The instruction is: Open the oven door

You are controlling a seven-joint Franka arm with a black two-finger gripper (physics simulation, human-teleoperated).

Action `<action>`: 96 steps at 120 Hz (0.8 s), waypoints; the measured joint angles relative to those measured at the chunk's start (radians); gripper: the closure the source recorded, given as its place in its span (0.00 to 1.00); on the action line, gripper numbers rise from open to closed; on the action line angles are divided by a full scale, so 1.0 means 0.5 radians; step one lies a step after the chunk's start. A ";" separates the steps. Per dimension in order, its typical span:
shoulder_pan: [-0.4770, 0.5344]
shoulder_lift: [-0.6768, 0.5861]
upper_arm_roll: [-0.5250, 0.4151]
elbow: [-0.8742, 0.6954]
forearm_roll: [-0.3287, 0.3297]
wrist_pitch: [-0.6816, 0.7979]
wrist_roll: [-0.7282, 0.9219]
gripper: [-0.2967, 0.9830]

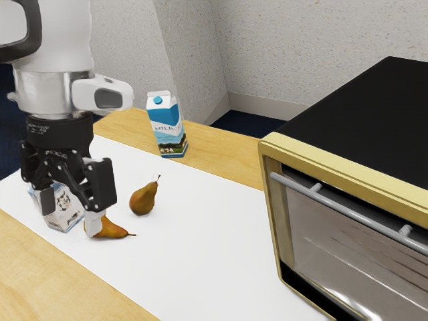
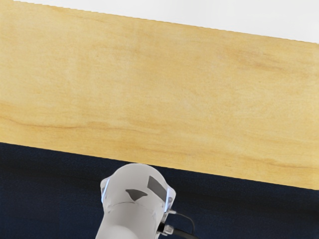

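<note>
Oven door (image 1: 354,251) well apart from the finger-spread gripper (image 1: 72,215), toward the exterior view's right

Bright light, soft shadows, white glare on oven door (image 1: 361,257)

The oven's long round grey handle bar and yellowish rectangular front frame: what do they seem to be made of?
Handle bar: probably smooth satin metal; a pale streak runs along it. Front frame: perhaps gold-toned metal with slight sheen, though painted plastic could look the same.
</note>
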 joint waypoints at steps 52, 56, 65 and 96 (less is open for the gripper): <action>-0.234 -0.740 0.254 -0.519 0.030 0.532 -0.596 0.23; -0.171 -0.925 0.242 -0.744 0.034 0.589 -0.630 0.23; -0.111 -1.120 0.205 -1.034 0.037 0.741 -0.700 0.23; -0.428 -0.895 0.043 -1.238 -0.088 1.534 -0.884 0.23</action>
